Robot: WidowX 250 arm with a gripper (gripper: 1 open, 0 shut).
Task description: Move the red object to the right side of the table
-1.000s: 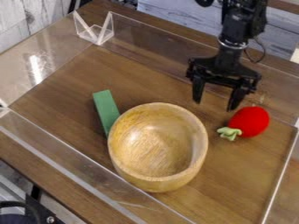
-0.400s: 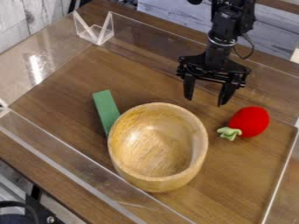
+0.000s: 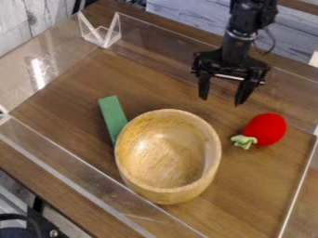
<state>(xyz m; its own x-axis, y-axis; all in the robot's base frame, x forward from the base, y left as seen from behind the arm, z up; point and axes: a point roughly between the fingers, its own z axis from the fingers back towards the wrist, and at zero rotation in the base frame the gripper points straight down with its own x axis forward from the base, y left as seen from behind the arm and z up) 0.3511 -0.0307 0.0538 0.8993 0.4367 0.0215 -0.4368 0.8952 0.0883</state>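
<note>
Camera view: the red object (image 3: 265, 128) is seated near the table's (image 3: 65, 113) right edge, ungripped by the spread gripper (image 3: 222, 98), so the move is judged finished.

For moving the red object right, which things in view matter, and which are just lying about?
Part of the job:
- red toy fruit with green stem
- wood-grain table
- gripper, fingers open

Just lying about:
- wooden bowl
- green block
</note>
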